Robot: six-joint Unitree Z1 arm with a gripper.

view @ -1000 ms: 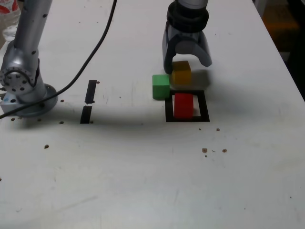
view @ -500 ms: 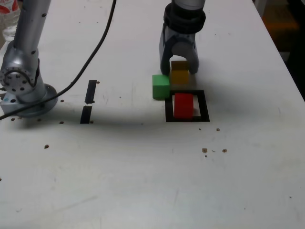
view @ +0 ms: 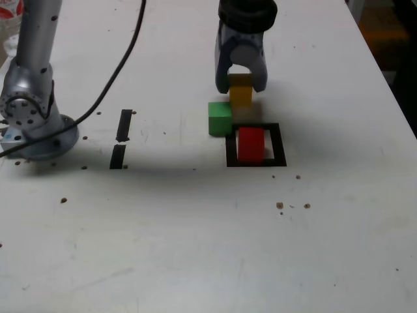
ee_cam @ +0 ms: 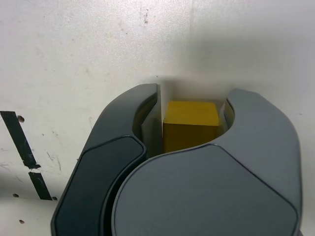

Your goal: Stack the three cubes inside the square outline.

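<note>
My gripper (view: 240, 85) is shut on the yellow cube (view: 240, 93), which hangs a little above the table just behind the square outline (view: 255, 145). In the wrist view the yellow cube (ee_cam: 191, 125) sits pinched between the two dark fingers (ee_cam: 142, 118). The red cube (view: 251, 143) rests inside the black tape outline on its white interior. The green cube (view: 220, 118) stands on the table touching the outline's far corner on the exterior view's left, beside and below the lifted yellow cube.
The arm's silver base (view: 32, 124) stands at the exterior view's left with a black cable (view: 117, 72) running back from it. Two short black tape strips (view: 121, 138) lie between base and cubes; the wrist view also shows tape strips (ee_cam: 22, 152). Small crumbs (view: 280, 205) dot the table.
The jaws went from wide open around the yellow cube to shut on it. The gripper has since risen, lifting the yellow cube off the table.
</note>
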